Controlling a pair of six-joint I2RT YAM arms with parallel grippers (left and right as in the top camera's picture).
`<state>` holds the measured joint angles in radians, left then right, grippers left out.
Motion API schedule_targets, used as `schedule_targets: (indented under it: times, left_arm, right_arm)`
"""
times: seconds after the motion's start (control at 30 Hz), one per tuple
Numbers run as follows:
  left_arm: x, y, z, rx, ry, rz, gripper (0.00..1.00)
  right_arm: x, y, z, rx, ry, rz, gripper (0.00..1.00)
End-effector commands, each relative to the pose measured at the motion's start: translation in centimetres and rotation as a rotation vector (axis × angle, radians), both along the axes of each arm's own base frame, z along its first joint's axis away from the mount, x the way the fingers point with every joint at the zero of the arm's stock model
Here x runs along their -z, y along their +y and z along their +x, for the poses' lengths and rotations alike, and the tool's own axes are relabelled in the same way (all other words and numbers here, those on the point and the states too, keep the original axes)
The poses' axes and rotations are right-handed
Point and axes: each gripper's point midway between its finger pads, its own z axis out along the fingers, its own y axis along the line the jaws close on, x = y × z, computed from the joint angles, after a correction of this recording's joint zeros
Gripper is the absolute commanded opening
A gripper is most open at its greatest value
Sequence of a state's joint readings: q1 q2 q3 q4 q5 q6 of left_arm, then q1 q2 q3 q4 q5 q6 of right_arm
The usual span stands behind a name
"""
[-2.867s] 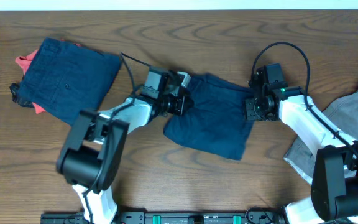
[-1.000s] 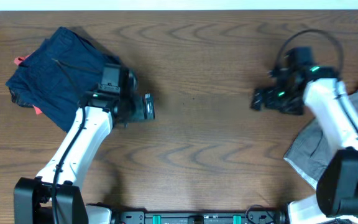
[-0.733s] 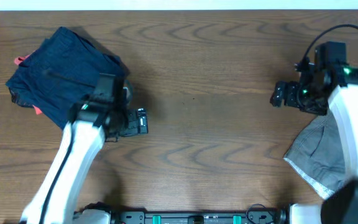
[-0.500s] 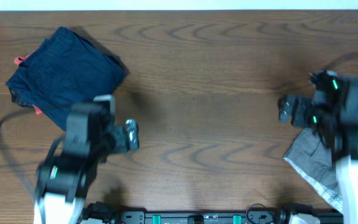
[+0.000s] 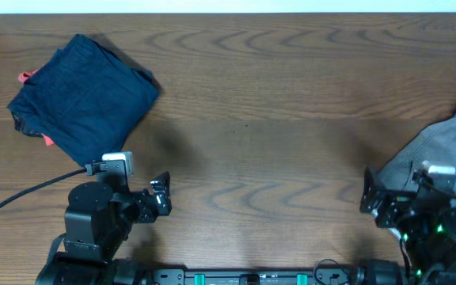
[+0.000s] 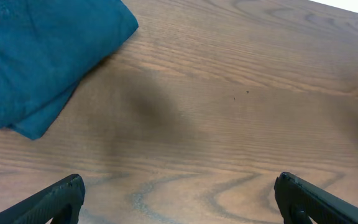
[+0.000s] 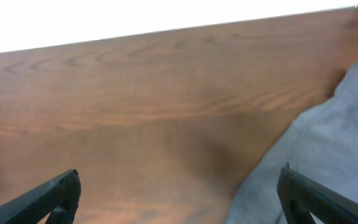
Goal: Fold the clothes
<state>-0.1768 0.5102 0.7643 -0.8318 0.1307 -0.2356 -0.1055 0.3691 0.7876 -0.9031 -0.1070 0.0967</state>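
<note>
A brown wood-grain counter [image 5: 275, 119] is seen. A folded navy garment [image 5: 81, 95] is laid at its far left, with coral-red cloth [image 5: 28, 77] showing beneath. A crumpled grey garment [image 5: 442, 146] is spread at its right edge.

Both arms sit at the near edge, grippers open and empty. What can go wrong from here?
1. The grey garment lies rumpled at the right edge of the table, partly out of the overhead view; the right gripper may catch only one layer or drag it off.
2. The navy stack sits skewed over the coral-red garment; adding another fold may shift it.
</note>
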Motion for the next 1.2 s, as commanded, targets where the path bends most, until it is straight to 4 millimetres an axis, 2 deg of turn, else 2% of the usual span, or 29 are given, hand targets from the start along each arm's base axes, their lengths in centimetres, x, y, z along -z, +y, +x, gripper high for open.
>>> schedule_targets:
  times: [0.0, 0.23, 0.53, 0.67, 0.83, 1.03, 1.17]
  left_arm:
    - [0.1, 0.2, 0.0, -0.009, 0.000, 0.004, 0.98]
    - [0.1, 0.2, 0.0, -0.009, 0.000, 0.004, 0.98]
    - [0.1, 0.2, 0.0, -0.009, 0.000, 0.004, 0.98]
    - [0.1, 0.2, 0.0, -0.009, 0.000, 0.004, 0.98]
    - [0.1, 0.2, 0.0, -0.009, 0.000, 0.004, 0.98]
    - [0.1, 0.2, 0.0, -0.009, 0.000, 0.004, 0.98]
    - [0.1, 0.2, 0.0, -0.009, 0.000, 0.004, 0.98]
  right_arm:
    - [1.5, -0.2, -0.7, 0.009, 0.056, -0.006, 0.99]
    - [5.1, 0.1, -3.4, 0.008, 0.239, 0.014, 0.99]
    - [4.9, 0.4, -3.3, -0.004, 0.216, 0.019, 0.99]
    - [2.7, 0.7, -1.1, -0.055, 0.035, -0.030, 0.99]
    - [0.5, 3.3, 1.6, -0.250, -0.280, -0.168, 0.99]
    - [1.0, 4.6, 2.4, -0.291, -0.492, -0.184, 0.99]
    - [2.2, 4.6, 3.4, -0.289, -0.532, -0.197, 0.99]
